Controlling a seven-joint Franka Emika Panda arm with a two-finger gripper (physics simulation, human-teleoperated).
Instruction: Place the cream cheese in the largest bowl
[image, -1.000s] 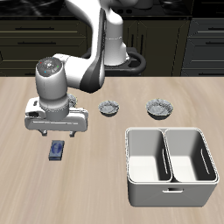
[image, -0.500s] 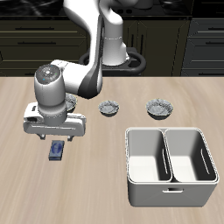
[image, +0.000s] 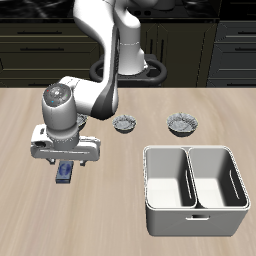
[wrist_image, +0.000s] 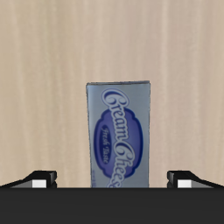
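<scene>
The gripper (image: 65, 165) hangs low over the cream cheese (image: 65, 172), jaws spread wide to either side of the box and gripping nothing. The box (wrist_image: 120, 134) lies flat on the wooden surface (image: 110, 205), apart from the bowls.

Kitchen-ish setup, light wood table (image: 120, 215).
Behind the claw (image: 66, 164) there's a row of dark cabinets (image: 40, 55) with long dark handles, evenly lit.
</scene>
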